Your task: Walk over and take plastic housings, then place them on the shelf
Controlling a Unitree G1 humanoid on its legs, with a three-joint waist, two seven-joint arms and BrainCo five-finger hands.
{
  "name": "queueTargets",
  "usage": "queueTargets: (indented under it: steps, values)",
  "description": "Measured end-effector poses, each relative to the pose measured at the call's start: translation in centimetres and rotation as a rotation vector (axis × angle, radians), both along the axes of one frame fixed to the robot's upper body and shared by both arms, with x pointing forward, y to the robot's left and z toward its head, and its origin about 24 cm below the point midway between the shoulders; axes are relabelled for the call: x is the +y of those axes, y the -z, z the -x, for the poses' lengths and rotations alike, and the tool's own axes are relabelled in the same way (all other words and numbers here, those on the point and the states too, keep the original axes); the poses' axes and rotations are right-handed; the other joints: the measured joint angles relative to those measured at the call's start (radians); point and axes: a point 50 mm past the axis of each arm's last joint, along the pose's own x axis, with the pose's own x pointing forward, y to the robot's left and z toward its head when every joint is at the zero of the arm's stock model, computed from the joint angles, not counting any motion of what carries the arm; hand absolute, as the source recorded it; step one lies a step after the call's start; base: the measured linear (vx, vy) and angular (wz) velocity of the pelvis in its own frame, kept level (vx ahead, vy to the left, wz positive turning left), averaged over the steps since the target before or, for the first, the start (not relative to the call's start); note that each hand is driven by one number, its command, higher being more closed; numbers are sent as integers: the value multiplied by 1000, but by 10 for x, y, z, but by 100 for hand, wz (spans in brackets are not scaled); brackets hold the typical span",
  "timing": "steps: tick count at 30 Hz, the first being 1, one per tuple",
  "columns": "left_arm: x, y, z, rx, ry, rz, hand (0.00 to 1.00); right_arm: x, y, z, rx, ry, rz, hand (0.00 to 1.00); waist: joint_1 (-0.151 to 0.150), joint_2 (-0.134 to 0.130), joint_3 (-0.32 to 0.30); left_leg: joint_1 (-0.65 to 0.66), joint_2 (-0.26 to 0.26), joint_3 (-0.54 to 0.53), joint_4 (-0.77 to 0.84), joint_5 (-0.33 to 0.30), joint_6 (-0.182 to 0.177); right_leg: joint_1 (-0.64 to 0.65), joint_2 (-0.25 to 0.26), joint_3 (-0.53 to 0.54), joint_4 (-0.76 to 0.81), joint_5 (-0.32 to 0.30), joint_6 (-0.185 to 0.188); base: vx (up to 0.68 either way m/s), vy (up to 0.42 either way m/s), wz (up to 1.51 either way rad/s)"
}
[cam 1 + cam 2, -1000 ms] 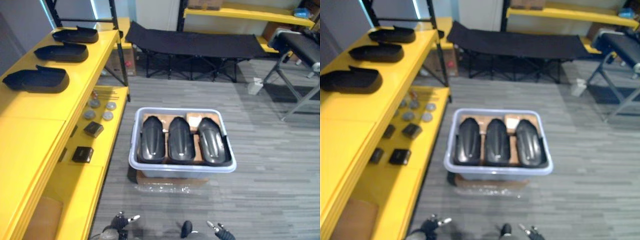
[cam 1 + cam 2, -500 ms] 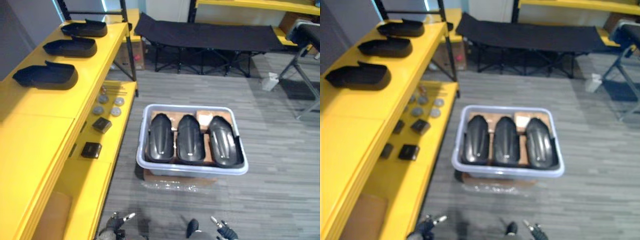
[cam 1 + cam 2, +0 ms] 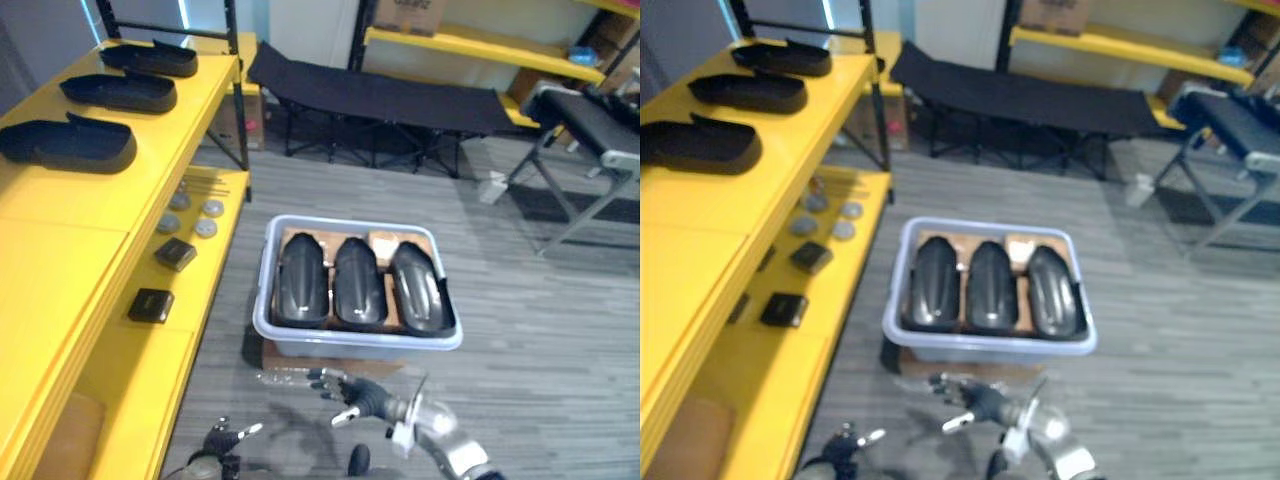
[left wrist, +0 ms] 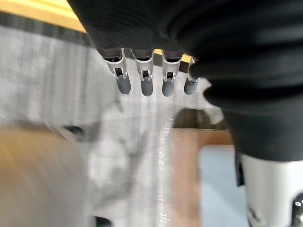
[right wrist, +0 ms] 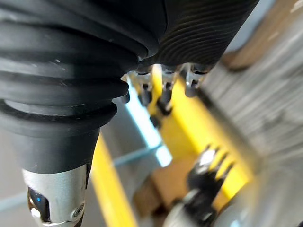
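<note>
Three black plastic housings [image 3: 357, 282] lie side by side in a grey bin [image 3: 357, 345] on the floor ahead. Three more housings [image 3: 70, 143] rest on the top board of the yellow shelf [image 3: 60, 260] at the left. My right hand [image 3: 365, 395] is raised just in front of the bin's near wall, fingers spread and straight, holding nothing. My left hand [image 3: 222, 440] hangs low at the bottom edge, and its fingers [image 4: 142, 80] are straight and empty in the left wrist view.
The bin stands on a flat cardboard box [image 3: 330, 362]. Small black blocks [image 3: 150, 304] and grey discs [image 3: 190, 215] lie on the lower shelf board. A black folding cot [image 3: 380, 95] stands behind the bin, and a metal-framed bench [image 3: 590, 130] at the right.
My right arm has risen into view, its hand now close to the bin's front. The whole picture has shifted with the camera; the bin and the housings lie as before.
</note>
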Motion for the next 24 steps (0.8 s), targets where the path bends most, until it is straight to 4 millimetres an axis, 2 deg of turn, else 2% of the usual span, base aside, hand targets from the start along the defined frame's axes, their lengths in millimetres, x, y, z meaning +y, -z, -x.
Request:
queueTargets:
  steps: [1, 2, 4, 5, 6, 7, 8, 10, 11, 13, 14, 16, 19, 21, 22, 23, 24]
  values:
    - [1, 1, 3, 12, -4, -1, 0, -2, -11, -6, -23, 18, -35, 0, 0, -1, -1, -3, 6, -2, 9, 0, -1, 0, 5, 4, -4, 6, -1, 3, -18, 6]
    - [5, 2, 10, 34, -24, -8, 0, -9, -32, -19, -77, 97, -106, 0, 3, -10, -6, -2, 8, -7, 13, 3, -5, 6, 8, 13, -15, 6, -1, 33, -17, 15]
    - [7, 4, 22, 51, -79, -5, 0, -36, -70, -43, -197, 326, -207, 0, 10, -4, -7, 0, 7, -11, 23, 3, -5, 27, 13, 12, -33, 4, -4, 27, -15, 12]
    - [2, 6, 29, 59, -107, 12, 0, -53, -85, -53, -252, 464, -237, 0, 9, 9, -9, 0, 7, -12, 23, 3, -6, 27, 12, 13, -33, 4, -4, 0, 0, 0]
    - [-4, 9, 38, 70, -136, 32, 0, -79, -102, -63, -319, 661, -271, 0, 10, 28, -10, 1, 6, -6, 23, 3, -6, 27, 12, 14, -33, 4, -4, 0, 0, 0]
    - [-8, 11, 43, 74, -158, 48, 0, -93, -110, -66, -352, 759, -290, 0, 9, 40, -12, 0, 6, -1, 23, 3, -6, 25, 11, 14, -33, 4, -4, -1, 11, -10]
    - [-17, 14, 51, 74, -188, 77, 0, -123, -123, -66, -409, 957, -324, 0, 7, 60, -17, -1, 6, 3, 24, 3, -6, 20, 11, 15, -33, 4, -4, -3, -2, -12]
    - [-25, 16, 56, 69, -197, 94, 0, -170, -135, -57, -489, 1260, -347, 0, -3, 92, -15, -2, 2, 6, 20, 3, -6, 15, 3, 16, -33, -3, -13, -14, -4, -12]
    - [-27, 16, 57, 63, -201, 100, 0, -181, -136, -54, -507, 1338, -341, 0, -9, 99, -16, -2, -2, 9, 17, 4, -7, 12, 0, 17, -33, -8, -16, -28, -17, -20]
    - [-31, 16, 58, 51, -194, 99, 0, -223, -126, -40, -533, 1636, -255, 0, -22, 116, -19, -1, -10, 37, 3, 8, -14, -2, -6, 31, -33, -20, -11, -57, -49, -34]
    - [-31, 16, 57, 46, -190, 98, 0, -233, -122, -36, -528, 1697, -237, 0, -28, 115, -17, -1, -10, 37, 2, 10, -16, -2, -6, 32, -33, -21, -10, -69, -51, -21]
    - [-31, 15, 52, 29, -157, 91, 0, -264, -111, -25, -487, 1877, -178, 0, -39, 115, -16, -1, -12, 37, 2, 14, -17, -2, -7, 32, -33, -24, -9, -74, -41, -4]
    - [-29, 13, 46, 4, -144, 86, 0, -297, -106, -18, -434, 2022, -82, 0, -44, 110, -10, -40, -25, 33, 0, 26, -17, -38, -22, 32, -42, -37, -6, -153, -34, 0]
    - [-28, 10, 38, -27, -151, 90, 0, -309, -110, -25, -403, 2085, -90, 0, -44, 107, 10, -92, -33, 33, 7, 31, -14, -87, -32, 30, -42, -40, -3, -163, -31, 0]
    - [-28, 8, 28, -62, -166, 103, 0, -317, -117, -34, -376, 2119, -128, 0, -42, 121, 48, -126, -33, 29, 11, 35, -9, -116, -34, 29, -42, -66, 11, -172, -45, 2]
    - [-31, 7, 19, -87, -172, 121, 0, -323, -125, -39, -363, 2143, -161, 0, -41, 143, 84, -149, -21, 24, 10, 46, 0, -136, -27, 20, -16, -58, -22, -190, -32, 24]
    - [-29, 4, 11, -115, -163, 118, 0, -328, -130, -44, -338, 2161, -172, 0, -46, 128, 117, -191, -35, 4, 30, 50, -5, -145, -46, 18, 7, -45, -35, -113, -44, 31]
